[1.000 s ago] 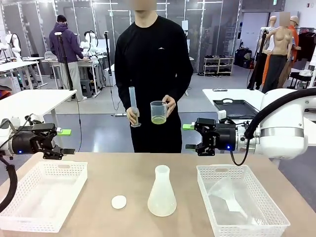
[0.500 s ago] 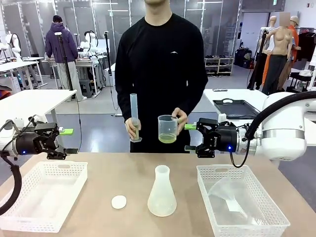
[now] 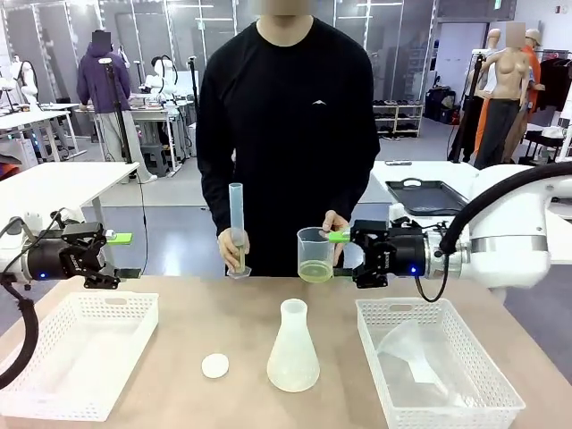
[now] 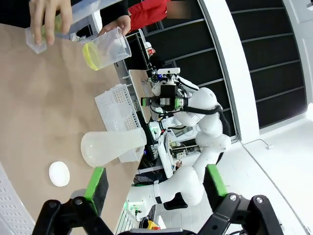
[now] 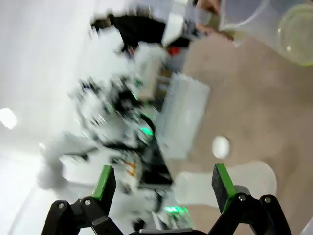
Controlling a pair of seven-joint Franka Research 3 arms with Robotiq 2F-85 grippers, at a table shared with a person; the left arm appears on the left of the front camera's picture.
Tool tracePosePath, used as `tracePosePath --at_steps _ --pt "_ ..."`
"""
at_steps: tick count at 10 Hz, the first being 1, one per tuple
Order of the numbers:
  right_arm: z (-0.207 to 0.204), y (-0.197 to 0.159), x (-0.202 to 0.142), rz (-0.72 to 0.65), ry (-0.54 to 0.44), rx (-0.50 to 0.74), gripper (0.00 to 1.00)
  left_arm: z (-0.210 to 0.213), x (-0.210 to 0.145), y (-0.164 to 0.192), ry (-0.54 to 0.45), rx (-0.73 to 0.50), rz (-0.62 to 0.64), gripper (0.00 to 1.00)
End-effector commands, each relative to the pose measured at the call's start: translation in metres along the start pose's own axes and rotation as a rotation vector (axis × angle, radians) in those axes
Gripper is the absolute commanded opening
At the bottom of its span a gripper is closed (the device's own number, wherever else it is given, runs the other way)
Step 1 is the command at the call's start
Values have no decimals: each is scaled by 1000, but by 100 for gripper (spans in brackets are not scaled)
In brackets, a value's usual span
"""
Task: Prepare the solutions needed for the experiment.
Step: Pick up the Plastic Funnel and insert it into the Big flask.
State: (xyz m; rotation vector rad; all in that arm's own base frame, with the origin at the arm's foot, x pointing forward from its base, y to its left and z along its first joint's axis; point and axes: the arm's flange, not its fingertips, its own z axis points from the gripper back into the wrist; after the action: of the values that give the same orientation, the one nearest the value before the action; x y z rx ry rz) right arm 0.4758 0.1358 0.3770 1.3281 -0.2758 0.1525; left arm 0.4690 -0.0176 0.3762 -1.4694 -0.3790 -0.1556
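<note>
Little soln (image 3: 315, 275) beside right claw (image 3: 342, 252)

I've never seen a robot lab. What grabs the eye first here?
The person across the table holds a clear beaker with a shallow layer of yellow-green liquid and a tall graduated cylinder. A frosted conical flask stands mid-table, and the open right gripper hangs close beside the beaker.
</note>
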Motion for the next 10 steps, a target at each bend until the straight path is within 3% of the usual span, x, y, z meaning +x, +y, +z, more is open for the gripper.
tracePosePath --at_steps 1,2,5,6,7,8,10 --pt "6 43 10 346 218 -414 100 1 -1 -3 8 3 -7 100" --pt "9 56 11 436 262 -591 100 1 -1 -3 8 3 -7 100" --pt "22 78 6 639 358 -933 100 1 -1 -3 8 3 -7 100" --pt "26 81 6 649 398 -1039 100 1 -1 -3 8 3 -7 100" --pt "29 83 6 650 382 -1051 100 1 -1 -3 8 3 -7 100" --pt "0 43 20 498 444 -776 100 1 -1 -3 8 3 -7 100" --pt "0 43 20 498 444 -776 100 1 -1 -3 8 3 -7 100"
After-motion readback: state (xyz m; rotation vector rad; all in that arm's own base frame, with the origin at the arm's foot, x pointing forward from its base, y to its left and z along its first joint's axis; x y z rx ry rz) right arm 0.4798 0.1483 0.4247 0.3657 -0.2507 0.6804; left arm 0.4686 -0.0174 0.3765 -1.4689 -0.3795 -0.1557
